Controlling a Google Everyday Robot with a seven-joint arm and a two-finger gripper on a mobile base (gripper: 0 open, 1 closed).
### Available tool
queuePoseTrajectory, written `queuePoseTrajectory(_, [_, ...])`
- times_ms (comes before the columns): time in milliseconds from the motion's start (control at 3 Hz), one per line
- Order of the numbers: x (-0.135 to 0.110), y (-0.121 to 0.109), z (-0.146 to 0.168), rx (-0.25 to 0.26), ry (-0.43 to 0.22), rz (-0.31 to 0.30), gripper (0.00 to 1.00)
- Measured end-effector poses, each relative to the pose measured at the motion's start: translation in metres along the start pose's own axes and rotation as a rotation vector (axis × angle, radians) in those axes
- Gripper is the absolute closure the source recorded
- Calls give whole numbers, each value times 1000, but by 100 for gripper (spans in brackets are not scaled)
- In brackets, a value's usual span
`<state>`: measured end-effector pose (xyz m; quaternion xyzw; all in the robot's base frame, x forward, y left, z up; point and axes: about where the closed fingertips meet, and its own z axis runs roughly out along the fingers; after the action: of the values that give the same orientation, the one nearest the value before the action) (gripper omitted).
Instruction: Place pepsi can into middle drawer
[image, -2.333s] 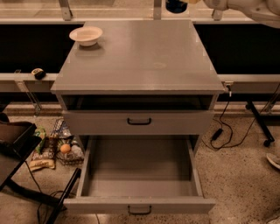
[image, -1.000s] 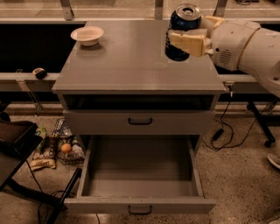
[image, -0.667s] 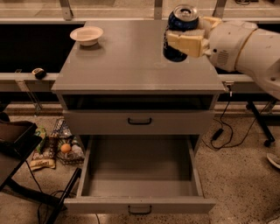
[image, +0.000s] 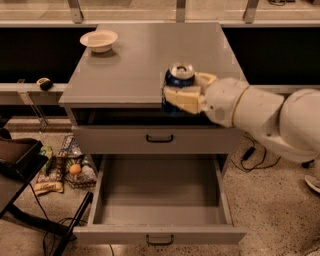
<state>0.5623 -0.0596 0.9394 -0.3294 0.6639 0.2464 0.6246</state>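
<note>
The pepsi can (image: 179, 80) is dark blue with a silver top. My gripper (image: 186, 92) is shut on it, coming in from the right on a white arm (image: 260, 115). It holds the can upright in the air in front of the cabinet's front edge, above the upper drawer (image: 160, 138). The middle drawer (image: 160, 200) is pulled wide open below, a grey box with a small black handle (image: 160, 241) on its front. Its inside holds nothing.
A white bowl (image: 99, 40) sits at the back left of the grey cabinet top (image: 135, 60). A bin with snack packets and an orange (image: 70, 167) stands on the floor at the left. A dark chair frame (image: 20, 165) is at the far left. Cables (image: 250, 155) lie on the floor at the right.
My gripper has carried the can down and toward the front, from over the cabinet top to its front edge above the open drawer.
</note>
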Motion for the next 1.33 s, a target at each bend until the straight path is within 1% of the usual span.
queuePoseTrajectory(333, [60,30,7,-56,62,27,100])
queuePoseTrajectory(667, [112,51,9,-95,125,46,100])
queuePoseTrajectory(1000, [154,63,20,-118,146,49,100])
queuePoseTrajectory(1333, [161,64,23,-123,151,55,100])
